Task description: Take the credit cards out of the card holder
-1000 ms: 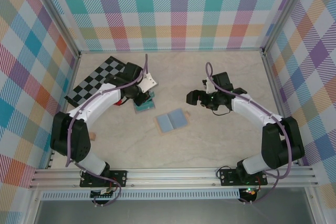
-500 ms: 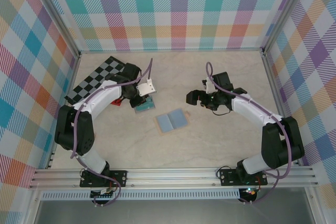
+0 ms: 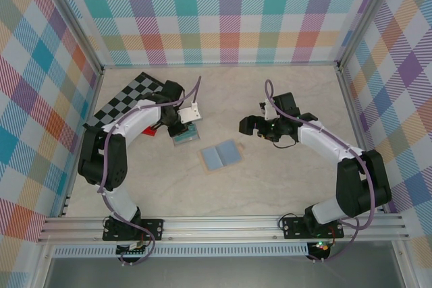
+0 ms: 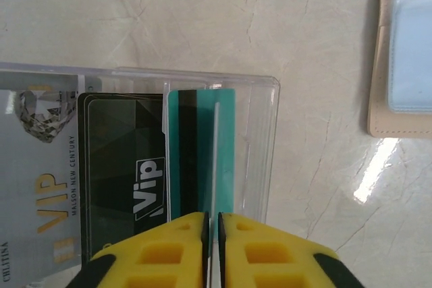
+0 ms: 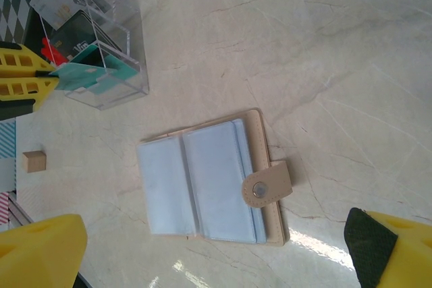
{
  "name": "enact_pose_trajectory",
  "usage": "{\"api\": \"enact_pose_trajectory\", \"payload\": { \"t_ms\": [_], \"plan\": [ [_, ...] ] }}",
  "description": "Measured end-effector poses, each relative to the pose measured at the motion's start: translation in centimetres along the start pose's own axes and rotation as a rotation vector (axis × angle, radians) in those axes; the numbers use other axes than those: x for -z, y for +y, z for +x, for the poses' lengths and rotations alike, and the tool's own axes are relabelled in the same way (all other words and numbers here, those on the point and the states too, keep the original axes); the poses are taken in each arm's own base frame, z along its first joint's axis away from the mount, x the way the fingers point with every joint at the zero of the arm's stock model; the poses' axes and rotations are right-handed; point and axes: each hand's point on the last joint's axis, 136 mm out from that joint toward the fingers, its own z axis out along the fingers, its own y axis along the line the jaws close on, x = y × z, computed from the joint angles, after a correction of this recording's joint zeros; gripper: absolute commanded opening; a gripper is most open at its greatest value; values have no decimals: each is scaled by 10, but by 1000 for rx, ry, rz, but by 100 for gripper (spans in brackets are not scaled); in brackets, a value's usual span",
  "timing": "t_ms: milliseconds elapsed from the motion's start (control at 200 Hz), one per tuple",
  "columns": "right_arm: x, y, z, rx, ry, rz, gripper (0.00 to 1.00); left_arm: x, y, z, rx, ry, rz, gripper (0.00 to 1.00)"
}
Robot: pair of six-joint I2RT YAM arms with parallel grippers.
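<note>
Tan outside and pale blue inside, the card holder (image 5: 202, 187) lies spread open and flat on the surface (image 3: 290, 173). Its panels face up and its snap tab (image 5: 266, 185) sticks out past one edge. From above I see it about midway between the two arms, near the clear box (image 4: 260, 133) but not touching it.

My right end effector (image 3: 246, 126) hangs near the holder's far side with its fingers spread wide. In its wrist view the two yellow tips sit in the lower corners with the holder between them.

My left end effector (image 4: 210, 220) is at the box, fingers almost pressed together with only a thin slit between them. A teal card (image 4: 202, 146) with a dark stripe sits right in front of those tips, at the end of the box nearest the holder. Beside it in the box are a dark VIP card (image 4: 128, 166) and a silver card (image 4: 40, 166). From the right wrist the teal card looks tilted over the box's rim, one corner at the left fingertips. I cannot tell whether they pinch it or merely touch it.

A checkered mat (image 3: 125, 102) lies left of and beyond the box, and a small wooden cube (image 5: 34, 160) sits apart on the surface.
</note>
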Motion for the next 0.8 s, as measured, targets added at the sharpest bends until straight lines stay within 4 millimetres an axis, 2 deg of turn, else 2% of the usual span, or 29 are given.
{"api": "enact_pose_trajectory", "payload": {
  "t_ms": [135, 310, 400, 505, 570, 650, 720, 800],
  "plan": [
    [0, 0, 0, 0, 0, 0, 100, 2, 6, -3, 21, -7, -19, 34],
    [0, 0, 0, 0, 0, 0, 99, 9, 20, -3, 94, -37, -57, 37],
    [0, 1, 1, 3, 1, 0, 97, 23, 29, -7, 164, -77, -99, 39],
    [-4, 3, 7, 30, 13, 26, 95, 52, 41, -18, 264, -164, -174, 40],
    [-9, 10, 17, 71, 35, 52, 94, 72, 44, -25, 333, -234, -220, 42],
    [-17, 30, 29, 157, 69, 77, 93, 91, 42, -27, 430, -318, -253, 44],
    [-29, 49, 37, 237, 91, 97, 91, 98, 35, -26, 515, -374, -252, 45],
    [-44, 64, 48, 311, 122, 126, 91, 96, 26, -20, 611, -410, -234, 47]
  ]
}}
